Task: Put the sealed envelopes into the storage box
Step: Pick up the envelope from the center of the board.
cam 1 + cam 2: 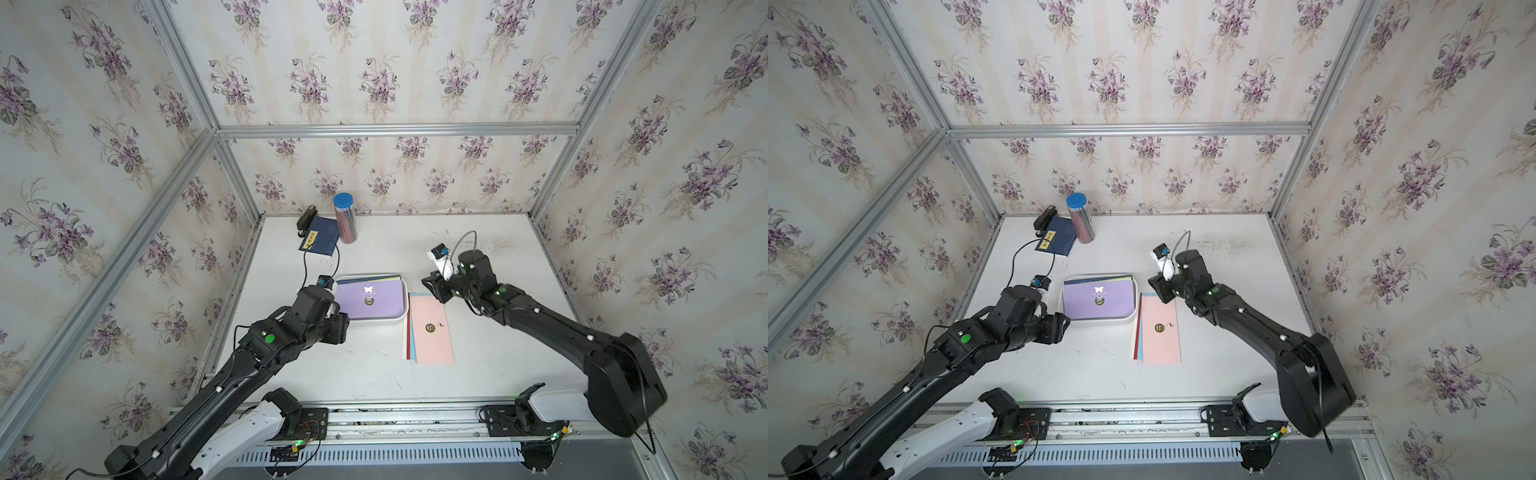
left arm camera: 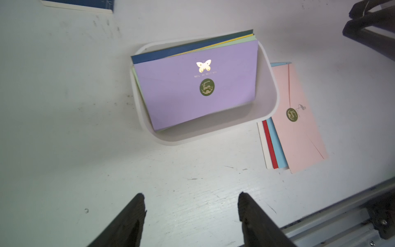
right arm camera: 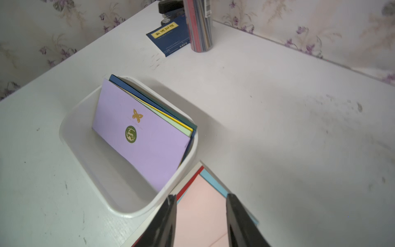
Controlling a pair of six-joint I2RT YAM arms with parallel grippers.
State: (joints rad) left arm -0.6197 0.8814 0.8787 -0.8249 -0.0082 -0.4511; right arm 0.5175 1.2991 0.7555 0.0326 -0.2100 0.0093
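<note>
Four sealed envelopes point(image 2: 277, 147) lie stacked just beside the storage box point(image 2: 274, 94), pink envelope point(image 2: 299, 132) topmost. Your left gripper point(image 2: 191, 195) and right gripper point(image 3: 201, 196) gape, holding nothing.

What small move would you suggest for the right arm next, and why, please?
Probably lower the right gripper onto the end of the pink envelope beneath it and close. Its jaws stand open and empty over that envelope, which tops the stack lying on the table beside the storage box, while the purple envelope already rests inside.
</note>
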